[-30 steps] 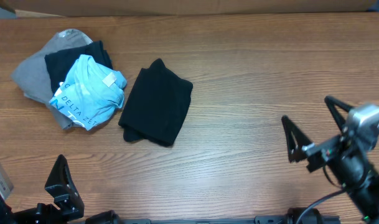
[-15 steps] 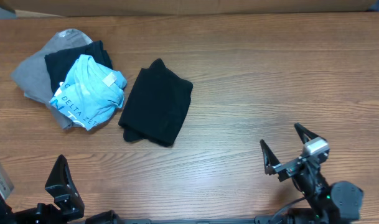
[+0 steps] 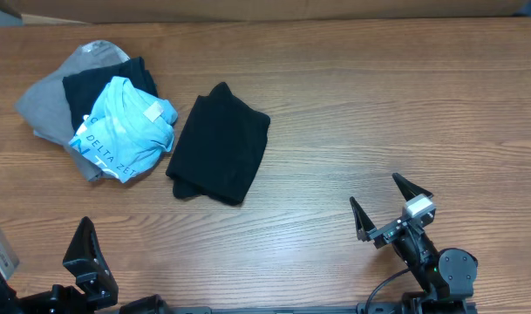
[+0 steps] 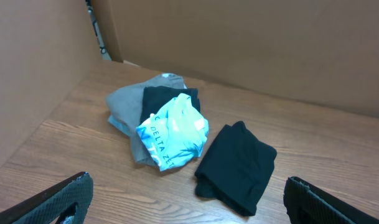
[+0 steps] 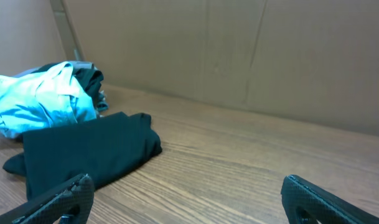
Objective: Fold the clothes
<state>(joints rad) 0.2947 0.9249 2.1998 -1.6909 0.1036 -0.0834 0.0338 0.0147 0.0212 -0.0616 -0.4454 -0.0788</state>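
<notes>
The clothes, a plain black shirt (image 3: 220, 144), lie folded into a compact rectangle on the wooden table, left of centre. The shirt also shows in the left wrist view (image 4: 236, 167) and at the left of the right wrist view (image 5: 83, 155). My left gripper (image 4: 188, 182) is open at the near left edge of the table, well short of the shirt and holding nothing. My right gripper (image 3: 374, 190) is open near the front right edge, far to the right of the shirt, with only bare wood between its fingers (image 5: 71, 196).
A pile lies at the far left: a grey garment (image 3: 47, 100), a dark piece (image 3: 104, 83) and a light blue "DELTA ZETA" shirt (image 3: 125, 131) on top, just beside the black shirt. Cardboard walls (image 5: 239, 50) stand behind the table.
The right arm has come down toward the table, gripper still open. The left arm and the shirts have not moved.
</notes>
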